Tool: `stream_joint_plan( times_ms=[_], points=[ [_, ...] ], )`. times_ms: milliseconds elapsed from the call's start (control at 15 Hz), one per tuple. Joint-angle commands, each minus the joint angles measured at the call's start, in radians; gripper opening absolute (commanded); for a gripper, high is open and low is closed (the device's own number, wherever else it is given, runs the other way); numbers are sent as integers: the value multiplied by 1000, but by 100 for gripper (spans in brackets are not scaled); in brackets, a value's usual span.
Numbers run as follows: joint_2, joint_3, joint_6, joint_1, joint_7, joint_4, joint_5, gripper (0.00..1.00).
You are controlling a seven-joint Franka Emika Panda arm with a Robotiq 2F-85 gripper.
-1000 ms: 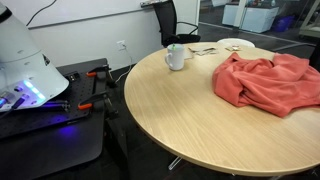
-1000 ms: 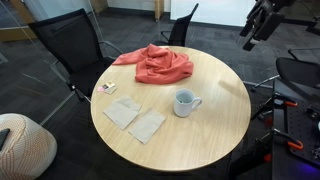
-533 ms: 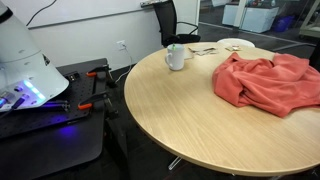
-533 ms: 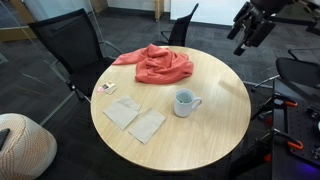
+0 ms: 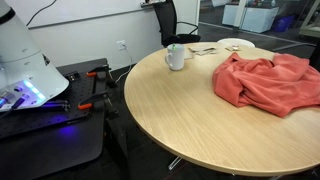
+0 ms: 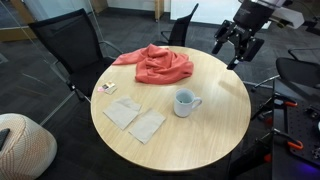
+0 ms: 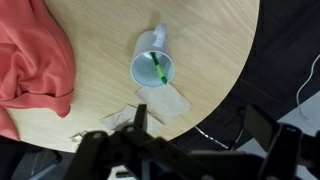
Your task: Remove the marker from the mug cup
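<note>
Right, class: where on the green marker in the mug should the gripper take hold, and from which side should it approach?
Take the marker by its upper end, coming straight down through the mouth of the mug. It leans inside, and the wall shuts off every sideways approach.

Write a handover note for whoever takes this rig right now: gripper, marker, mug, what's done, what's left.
The gripper is open and empty, in the air near the table's edge, well away from the mug cup.
The marker, green, leans inside the mug cup.
The mug cup stands upright on the table, apart from the red cloth and the napkins.
Done: nothing gripped yet.
Left: come over the mug cup, close on the marker, lift it out.
</note>
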Motion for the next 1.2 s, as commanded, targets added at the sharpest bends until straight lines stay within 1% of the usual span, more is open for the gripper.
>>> stream_joint_plan(
  times_ms=[0,133,200,400,933,1067,1133],
  points=[
    [85,2,-45,-8,-202,74,60,100],
    [117,19,-57,-27,-277,92,81,100],
    [76,46,-21,-48,-212,47,63,100],
    [111,55,-27,-59,-252,68,67,100],
    [113,57,-30,-60,-252,72,67,100],
    [134,63,-9,-62,-273,78,62,100],
    [147,75,-2,-73,-268,83,42,100]
  ],
)
